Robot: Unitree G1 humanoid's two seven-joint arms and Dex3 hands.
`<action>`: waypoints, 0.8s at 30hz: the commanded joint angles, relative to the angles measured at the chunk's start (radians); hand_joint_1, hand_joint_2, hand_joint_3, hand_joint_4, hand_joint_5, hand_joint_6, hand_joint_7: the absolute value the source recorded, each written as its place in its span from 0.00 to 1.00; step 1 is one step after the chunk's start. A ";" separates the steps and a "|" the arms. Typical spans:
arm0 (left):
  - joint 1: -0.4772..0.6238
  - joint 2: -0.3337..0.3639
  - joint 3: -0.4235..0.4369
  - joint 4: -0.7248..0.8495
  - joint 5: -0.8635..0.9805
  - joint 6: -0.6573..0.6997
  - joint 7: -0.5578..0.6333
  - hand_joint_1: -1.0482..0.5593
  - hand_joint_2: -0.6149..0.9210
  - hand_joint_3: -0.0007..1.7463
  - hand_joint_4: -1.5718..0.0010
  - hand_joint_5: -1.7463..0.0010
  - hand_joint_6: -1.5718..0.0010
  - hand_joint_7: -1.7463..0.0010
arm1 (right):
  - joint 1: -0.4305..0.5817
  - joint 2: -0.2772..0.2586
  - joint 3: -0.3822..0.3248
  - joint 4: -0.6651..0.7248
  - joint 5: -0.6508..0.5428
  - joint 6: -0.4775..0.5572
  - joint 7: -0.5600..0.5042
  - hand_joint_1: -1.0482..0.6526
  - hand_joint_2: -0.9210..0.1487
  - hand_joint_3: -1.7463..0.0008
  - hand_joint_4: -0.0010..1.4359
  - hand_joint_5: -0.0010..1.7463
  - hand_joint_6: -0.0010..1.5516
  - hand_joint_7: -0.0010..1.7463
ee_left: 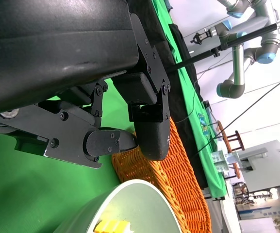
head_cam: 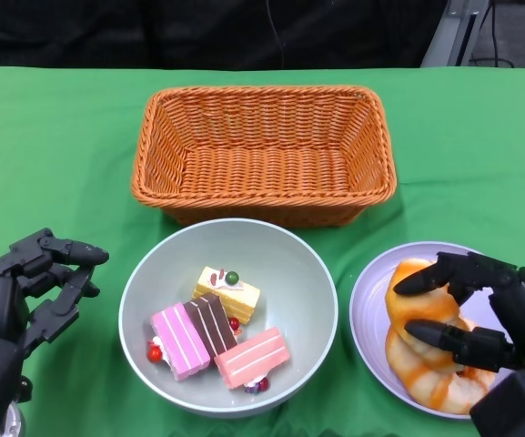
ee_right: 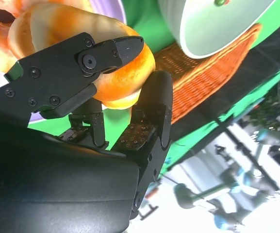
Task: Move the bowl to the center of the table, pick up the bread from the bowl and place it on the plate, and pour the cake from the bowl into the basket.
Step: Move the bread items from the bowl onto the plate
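The grey bowl [head_cam: 291,273] sits at the table's near middle, holding several cake slices: a yellow one [head_cam: 228,293], a brown one [head_cam: 214,324] and two pink ones [head_cam: 180,341]. The glazed bread [head_cam: 417,364] lies on the lilac plate [head_cam: 371,300] to the bowl's right. My right hand [head_cam: 485,314] grips the bread, fingers across its top; the right wrist view shows a finger [ee_right: 110,51] and the thumb on either side of the bread [ee_right: 125,77]. Left of the bowl, my left hand [head_cam: 35,282] hovers with its fingers closed, holding nothing.
An empty orange wicker basket [head_cam: 262,94] stands just behind the bowl, nearly touching it. Green cloth covers the table. The left wrist view shows the basket [ee_left: 178,179] and the bowl rim [ee_left: 130,204] beyond my left hand [ee_left: 125,126].
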 commanded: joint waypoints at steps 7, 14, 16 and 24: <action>0.000 0.024 0.010 0.012 -0.016 0.000 -0.013 0.59 0.96 0.28 0.53 0.21 0.43 0.49 | -0.039 -0.015 -0.047 0.058 0.062 0.031 0.004 0.65 0.10 0.89 0.53 0.92 0.59 0.42; 0.002 0.025 0.012 0.010 -0.019 0.008 -0.017 0.59 0.96 0.28 0.53 0.22 0.42 0.49 | -0.053 -0.011 -0.068 0.086 0.125 0.049 0.035 0.63 0.05 0.90 0.48 0.98 0.55 0.45; 0.003 0.028 0.009 0.010 -0.012 0.009 -0.010 0.59 0.96 0.28 0.53 0.22 0.43 0.49 | -0.058 -0.013 -0.073 0.096 0.129 0.052 0.033 0.63 0.04 0.90 0.47 0.98 0.54 0.45; 0.002 0.026 0.009 0.009 -0.010 0.005 -0.005 0.59 0.96 0.28 0.52 0.22 0.42 0.49 | -0.082 -0.014 -0.083 0.143 0.132 0.112 0.057 0.62 0.00 0.94 0.49 0.87 0.52 0.46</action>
